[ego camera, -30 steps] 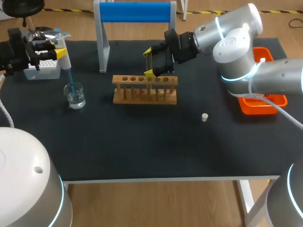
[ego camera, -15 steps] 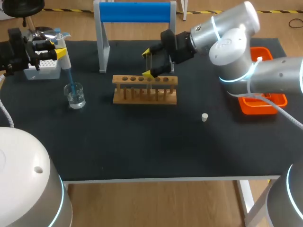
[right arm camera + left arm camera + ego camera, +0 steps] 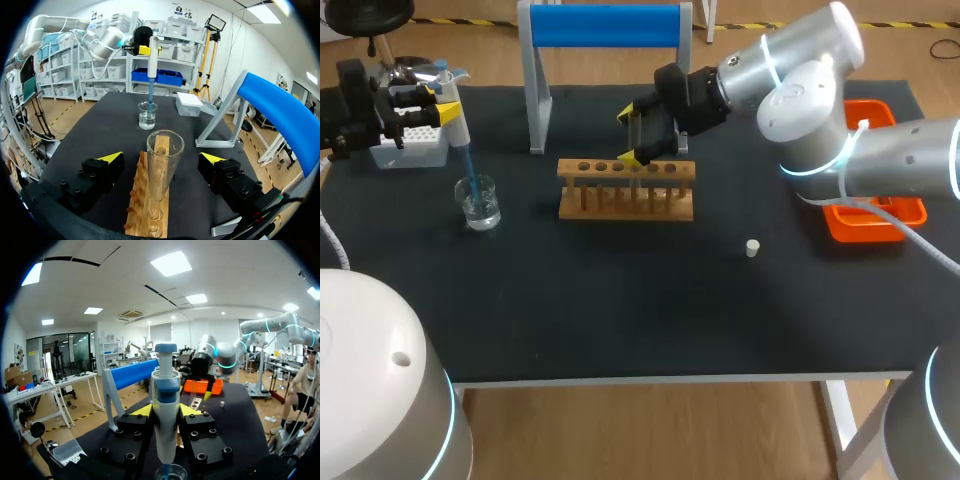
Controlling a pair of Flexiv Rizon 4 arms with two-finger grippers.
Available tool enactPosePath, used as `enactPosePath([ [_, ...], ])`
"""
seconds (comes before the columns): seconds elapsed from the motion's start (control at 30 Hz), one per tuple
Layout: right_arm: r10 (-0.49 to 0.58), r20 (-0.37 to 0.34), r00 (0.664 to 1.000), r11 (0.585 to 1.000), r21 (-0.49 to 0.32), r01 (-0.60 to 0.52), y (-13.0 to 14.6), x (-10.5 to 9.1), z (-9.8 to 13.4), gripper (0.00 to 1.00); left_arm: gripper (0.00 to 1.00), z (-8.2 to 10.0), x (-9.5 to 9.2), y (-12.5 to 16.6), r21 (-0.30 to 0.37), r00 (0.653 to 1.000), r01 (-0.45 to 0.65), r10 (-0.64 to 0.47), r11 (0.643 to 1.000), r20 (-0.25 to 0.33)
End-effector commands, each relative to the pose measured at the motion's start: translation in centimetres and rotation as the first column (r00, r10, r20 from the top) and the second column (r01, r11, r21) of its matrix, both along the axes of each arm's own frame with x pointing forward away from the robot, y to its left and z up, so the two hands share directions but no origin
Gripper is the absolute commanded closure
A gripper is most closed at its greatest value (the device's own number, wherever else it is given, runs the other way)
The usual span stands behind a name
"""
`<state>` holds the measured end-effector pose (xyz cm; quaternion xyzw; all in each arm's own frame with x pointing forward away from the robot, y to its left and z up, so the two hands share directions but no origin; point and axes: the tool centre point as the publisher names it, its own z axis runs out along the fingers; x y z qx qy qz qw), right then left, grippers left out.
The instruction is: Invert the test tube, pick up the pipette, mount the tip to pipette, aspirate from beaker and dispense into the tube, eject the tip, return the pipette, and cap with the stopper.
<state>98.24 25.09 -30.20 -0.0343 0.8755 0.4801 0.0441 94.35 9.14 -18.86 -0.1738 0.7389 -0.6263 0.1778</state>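
The widest open stretch of the dark counter [image 3: 620,310] runs along its near edge. Far left, a glass cup [image 3: 479,203] holds water, with the blue tip of the dropper [image 3: 165,385] dipped in. The left tool [image 3: 165,412] squeezes the dropper. In the middle, a glass tube [image 3: 162,165] stands in the wooden rack [image 3: 626,190], between the wide fingers of the right tool [image 3: 633,134], not touching. Right of it lies a small plug [image 3: 752,248].

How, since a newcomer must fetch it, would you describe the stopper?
On the black table, find the wooden rack in the middle and the orange tray at the right edge. The stopper sits alone between them, nearer the front: a small pale plug, far smaller than either.
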Motion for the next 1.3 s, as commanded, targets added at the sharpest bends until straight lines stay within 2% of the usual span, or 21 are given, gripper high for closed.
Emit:
enactPosePath([
  [0.03, 0.001, -0.002, 1.000, 1.000, -0.003, -0.001, 0.0, 0.0, 0.1, 0.00, 1.00, 0.1, 0.0, 0.0, 0.000, 1.000, 0.001, -0.001, 1.000, -0.001],
  [0.4, 0.001, -0.002, 1.000, 1.000, -0.003, -0.001, 0.0, 0.0, 0.1, 0.00, 1.00, 0.1, 0.0, 0.0, 0.000, 1.000, 0.001, -0.001, 1.000, -0.001],
  [0.97, 0.001, -0.002, 1.000, 1.000, -0.003, -0.001, 0.0, 0.0, 0.1, 0.00, 1.00, 3.1, -1.1, -0.5, 0.029, 0.999, -0.009, 0.007, 1.000, 0.053],
  [1.3, 0.001, -0.002, 1.000, 1.000, -0.003, -0.001, 0.0, 0.0, 0.1, 0.00, 1.00, 4.6, -1.3, -1.2, 0.054, 0.998, -0.009, 0.006, 0.998, 0.055],
])
